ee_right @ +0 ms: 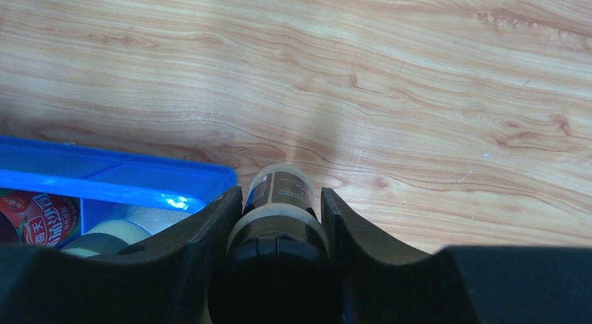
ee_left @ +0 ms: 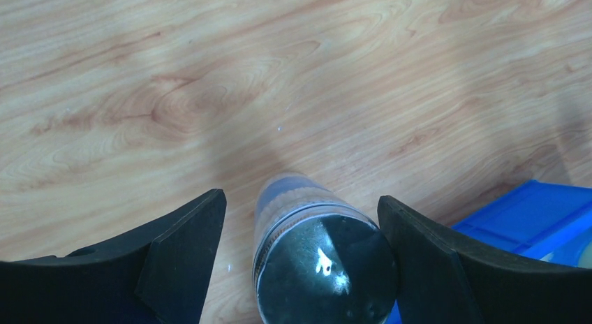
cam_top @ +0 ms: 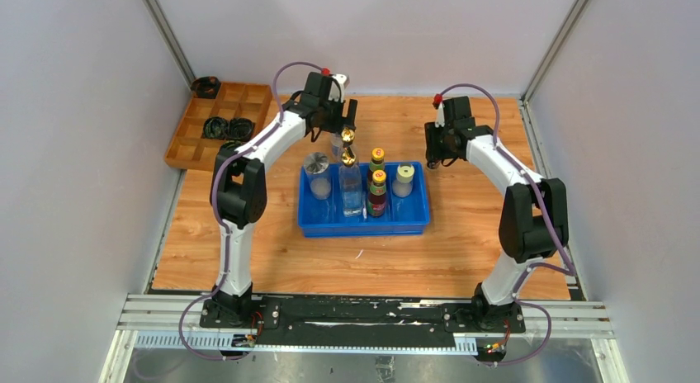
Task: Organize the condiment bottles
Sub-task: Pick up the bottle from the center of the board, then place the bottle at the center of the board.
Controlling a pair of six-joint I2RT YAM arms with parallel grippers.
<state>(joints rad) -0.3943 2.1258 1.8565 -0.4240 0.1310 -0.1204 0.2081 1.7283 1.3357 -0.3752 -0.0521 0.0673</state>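
A blue bin [cam_top: 363, 228] at the table's middle holds a silver-lidded jar [cam_top: 317, 173], two tall clear gold-spouted bottles [cam_top: 351, 185], two dark yellow-capped bottles [cam_top: 377, 193] and a cream-lidded jar [cam_top: 403, 181]. Just behind the bin, my left gripper [cam_top: 338, 123] hangs open around a clear silver-lidded jar [ee_left: 324, 264] standing on the wood. The right finger [ee_left: 419, 247] is against its lid, while the left finger [ee_left: 181, 247] stands apart. My right gripper [ee_right: 280, 193] is shut on a small black-capped bottle [ee_right: 279, 223] beside the bin's far right corner [ee_right: 209, 176].
A wooden divided tray [cam_top: 190, 148] sits at the back left with black coiled rings [cam_top: 227, 128] in it. White walls close in the left, the right and the back.
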